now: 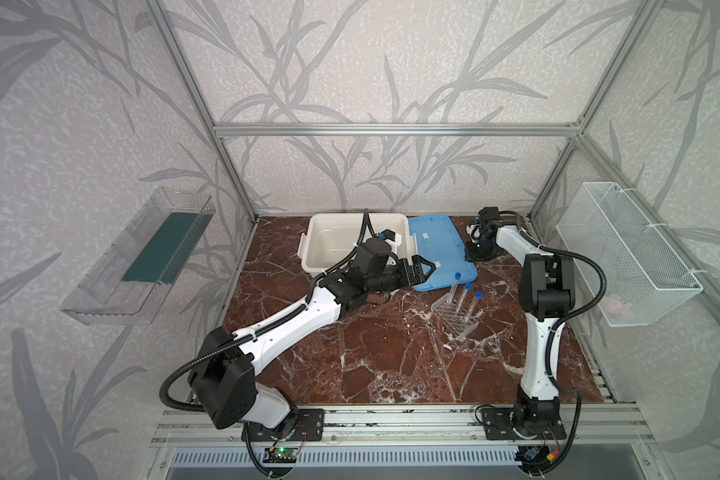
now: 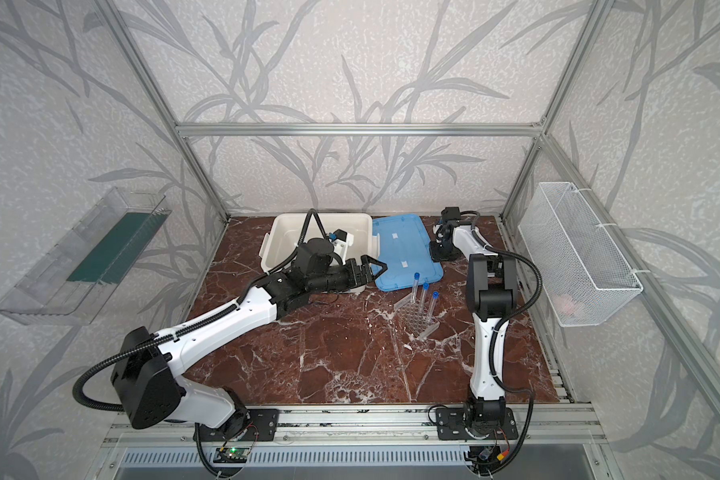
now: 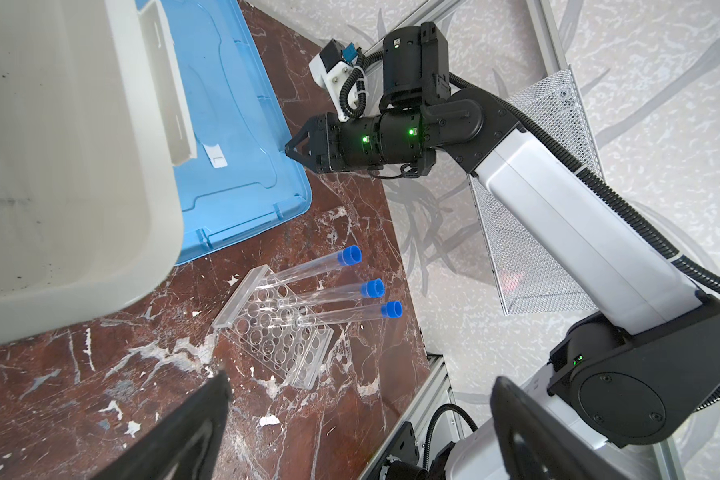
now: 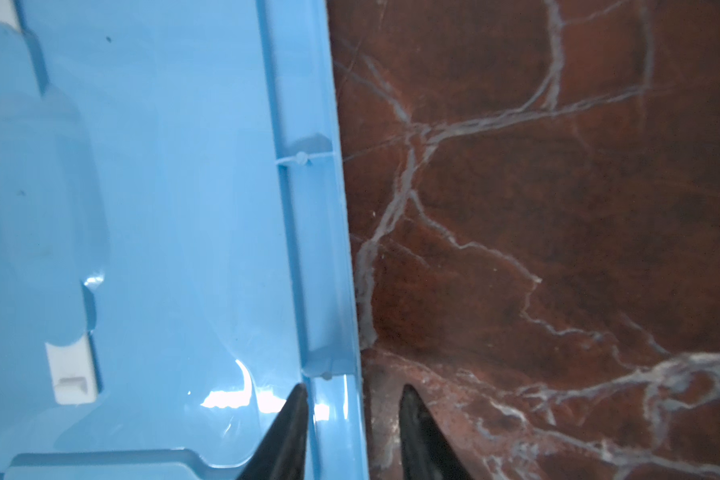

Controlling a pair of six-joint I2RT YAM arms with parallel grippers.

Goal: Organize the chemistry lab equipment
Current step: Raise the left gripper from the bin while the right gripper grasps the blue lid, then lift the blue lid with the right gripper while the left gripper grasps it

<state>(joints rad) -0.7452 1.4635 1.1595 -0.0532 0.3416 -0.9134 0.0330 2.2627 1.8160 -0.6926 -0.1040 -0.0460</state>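
Note:
Three clear tubes with blue caps (image 1: pixel 463 293) (image 2: pixel 424 297) (image 3: pixel 329 295) lean in a clear perforated rack (image 1: pixel 454 322) (image 2: pixel 416 324) (image 3: pixel 275 340) on the marble table, right of centre. My left gripper (image 1: pixel 427 269) (image 2: pixel 376 266) (image 3: pixel 358 407) hangs wide open and empty over the seam between the white tub and the blue lid. My right gripper (image 1: pixel 471 257) (image 2: pixel 436 254) (image 3: pixel 288 150) (image 4: pixel 354 392) straddles the far right rim of the blue lid (image 1: pixel 437 243) (image 4: pixel 163 208). One finger is inside against the rim. The outer finger stands a little off it.
The white tub (image 1: pixel 308 237) (image 2: pixel 269 249) (image 3: pixel 80 257) stands open at the back, with the lid lying flat beside it. A white wire basket (image 1: pixel 628 253) hangs on the right wall and a clear shelf (image 1: pixel 142 257) on the left. Aluminium posts frame the table.

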